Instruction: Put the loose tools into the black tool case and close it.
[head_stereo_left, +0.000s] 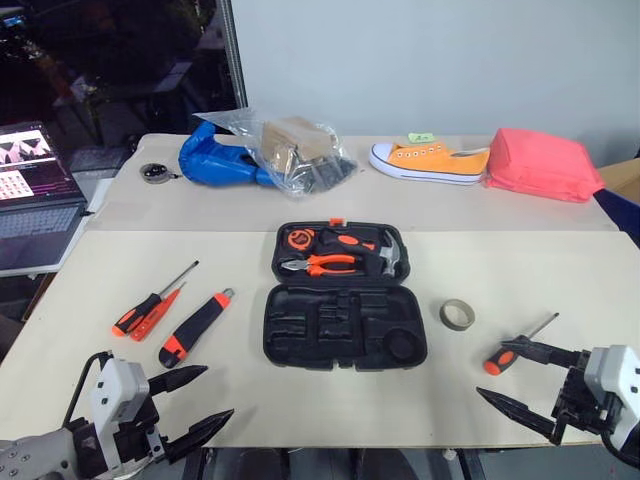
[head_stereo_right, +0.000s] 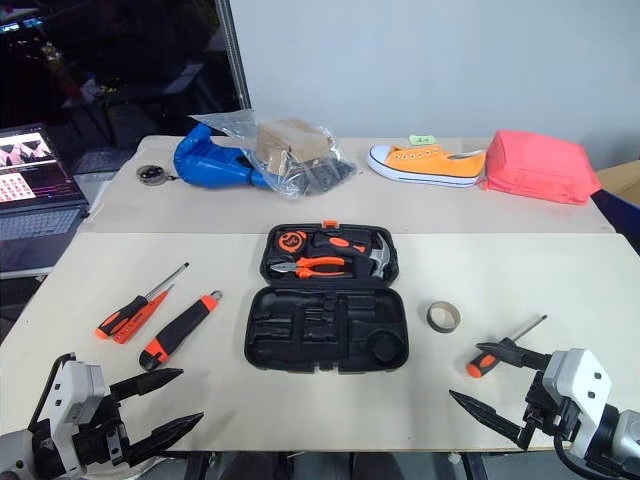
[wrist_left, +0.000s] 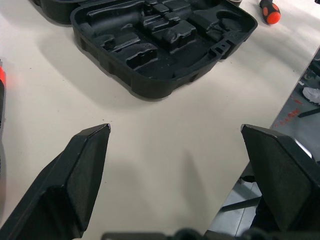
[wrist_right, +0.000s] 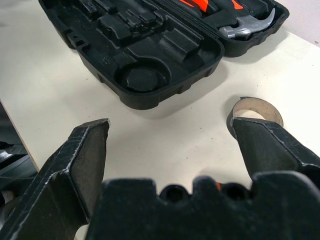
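Cream-coloured table (head_stereo_left: 90, 300) carries the black tool case (head_stereo_left: 345, 325), lying open at centre. Left of it lie two screwdrivers (head_stereo_left: 150, 305) and the utility knife (head_stereo_left: 196, 328); a third screwdriver (head_stereo_left: 518, 345) rests right, by the tape roll (head_stereo_left: 457, 314). Left gripper (head_stereo_left: 195, 405) and right gripper (head_stereo_left: 520, 378) hover spread wide, holding nothing.

The black tool case (head_stereo_right: 326, 300) lay open at table centre, pliers (head_stereo_right: 318, 265) and hammer (head_stereo_right: 378, 258) in its far half. Two screwdrivers (head_stereo_right: 138, 303) and a utility knife (head_stereo_right: 180, 329) lay left; a third screwdriver (head_stereo_right: 503, 347) and a tape roll (head_stereo_right: 443, 317) lay right.
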